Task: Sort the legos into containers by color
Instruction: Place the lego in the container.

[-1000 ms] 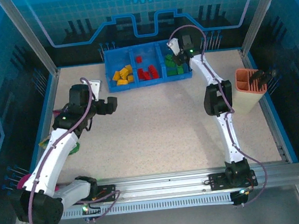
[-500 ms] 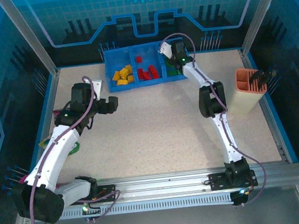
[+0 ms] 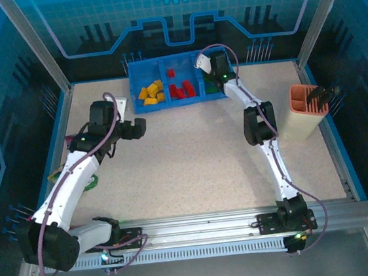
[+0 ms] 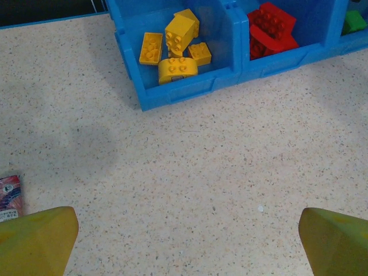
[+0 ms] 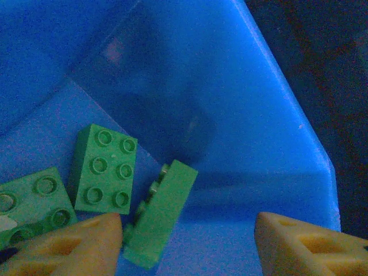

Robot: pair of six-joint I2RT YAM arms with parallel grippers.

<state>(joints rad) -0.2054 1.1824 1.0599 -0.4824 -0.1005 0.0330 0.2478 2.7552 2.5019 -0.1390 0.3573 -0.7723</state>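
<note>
The blue tray (image 3: pixel 167 105) stands at the back of the table, its three containers side by side. Yellow legos (image 3: pixel 151 92) lie in the left one, red legos (image 3: pixel 180 87) in the middle one, green legos (image 3: pixel 213 89) in the right one. My right gripper (image 3: pixel 209 66) hangs low over the green container, open. Between its fingers a green brick (image 5: pixel 161 213) lies on its side on the tray floor (image 5: pixel 259 103), close to the left fingertip (image 5: pixel 69 247); a flat green brick (image 5: pixel 104 167) lies beside it. My left gripper (image 4: pixel 190 247) is open and holds nothing, over bare table in front of the yellow legos (image 4: pixel 175 46).
An orange-pink slotted holder (image 3: pixel 306 108) stands at the right edge of the table. A purple packet (image 4: pixel 8 198) lies at the left, near my left gripper. Something green (image 3: pixel 91 182) lies under the left arm. Blue rails border the table.
My right gripper has shifted slightly left over the green container and opened, letting go of the green brick. The left arm has barely moved.
</note>
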